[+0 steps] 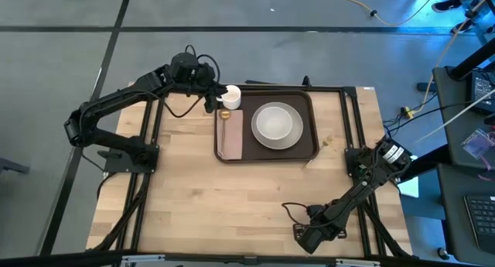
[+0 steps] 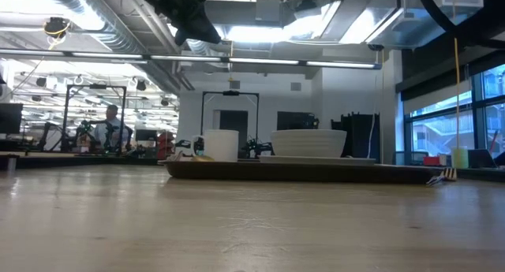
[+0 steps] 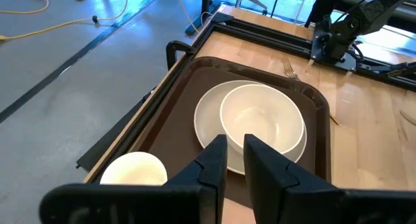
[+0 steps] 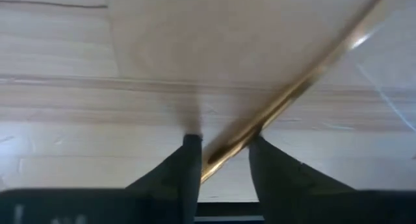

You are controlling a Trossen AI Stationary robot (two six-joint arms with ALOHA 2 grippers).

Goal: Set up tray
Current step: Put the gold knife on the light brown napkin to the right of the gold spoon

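The dark brown tray (image 1: 267, 153) lies at the table's far middle. It carries a white plate with a white bowl (image 1: 277, 124) on it, a tan-pink napkin (image 1: 231, 139) with a gold utensil (image 1: 223, 118) on it, and a white cup (image 1: 231, 97) in its far left corner. My left gripper (image 3: 235, 154) hovers above the tray's left part beside the cup (image 3: 133, 171), fingers a narrow gap apart and holding nothing. My right gripper (image 1: 303, 237) is near the table's near edge, right of the middle, closing on a slim gold utensil (image 4: 305, 74). My right gripper has the gold utensil's thin shaft (image 4: 227, 152) between its two fingers, not yet pinched. The shaft runs slanting away ahead of the fingers (image 4: 266, 159) over the wooden tabletop. Which end is between the fingers, and whether the far end rests on the table, cannot be told.
A gold fork (image 1: 323, 145) lies on the table just right of the tray, also in the low view (image 2: 442, 176). Black frame rails (image 1: 352, 112) run along the table's left and right sides. Bare wood (image 1: 232, 205) stretches between the tray and the near edge.
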